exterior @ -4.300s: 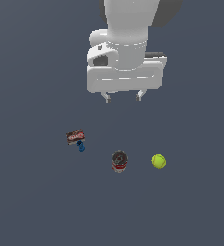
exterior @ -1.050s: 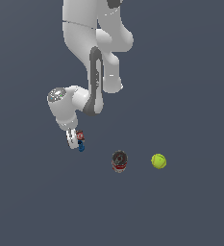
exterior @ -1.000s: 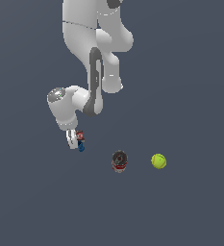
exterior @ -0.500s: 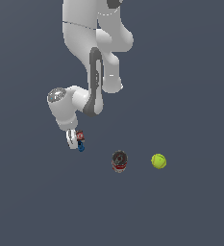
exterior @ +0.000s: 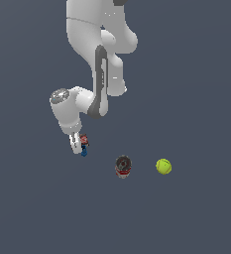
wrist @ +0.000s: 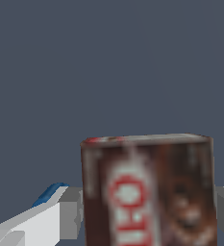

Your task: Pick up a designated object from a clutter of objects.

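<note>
The brown box with red-and-white lettering sits between my gripper's white fingers at the exterior view's left. In the wrist view the box fills the space between the two pads, which press on its sides; the gripper is shut on it. The box looks held slightly above the floor. The tiny blue bone-shaped piece lies just below the box and peeks out beside one finger in the wrist view.
A dark round can with a red band stands to the exterior view's right of the gripper. A yellow-green ball lies further right. The floor is plain dark grey.
The gripper and the brown box have risen slightly. The blue piece, the can and the ball have stayed in place.
</note>
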Motion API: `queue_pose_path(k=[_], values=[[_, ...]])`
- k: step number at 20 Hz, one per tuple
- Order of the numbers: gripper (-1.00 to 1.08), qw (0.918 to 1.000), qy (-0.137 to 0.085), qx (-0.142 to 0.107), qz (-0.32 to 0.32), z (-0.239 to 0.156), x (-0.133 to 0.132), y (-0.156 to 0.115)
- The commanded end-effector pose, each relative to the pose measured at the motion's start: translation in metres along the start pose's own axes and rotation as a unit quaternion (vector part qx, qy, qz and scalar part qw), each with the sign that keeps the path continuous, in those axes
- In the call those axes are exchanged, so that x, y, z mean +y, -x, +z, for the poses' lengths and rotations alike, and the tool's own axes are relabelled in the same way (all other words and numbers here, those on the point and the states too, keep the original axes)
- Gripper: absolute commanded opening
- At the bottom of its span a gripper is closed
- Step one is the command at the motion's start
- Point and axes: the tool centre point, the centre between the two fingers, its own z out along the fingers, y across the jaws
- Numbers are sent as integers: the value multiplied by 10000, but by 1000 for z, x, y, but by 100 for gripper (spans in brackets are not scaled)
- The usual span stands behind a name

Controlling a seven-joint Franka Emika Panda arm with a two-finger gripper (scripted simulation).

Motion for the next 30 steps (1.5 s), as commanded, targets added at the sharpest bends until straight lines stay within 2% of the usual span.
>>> queue_pose_path(k=[1, 11, 30], values=[[-100, 10000, -1, -2, -4, -9, -5, 6], [-100, 10000, 24, -13, -2, -72, -41, 52], [-100, 10000, 86, -36, -8, -247, -143, 176]])
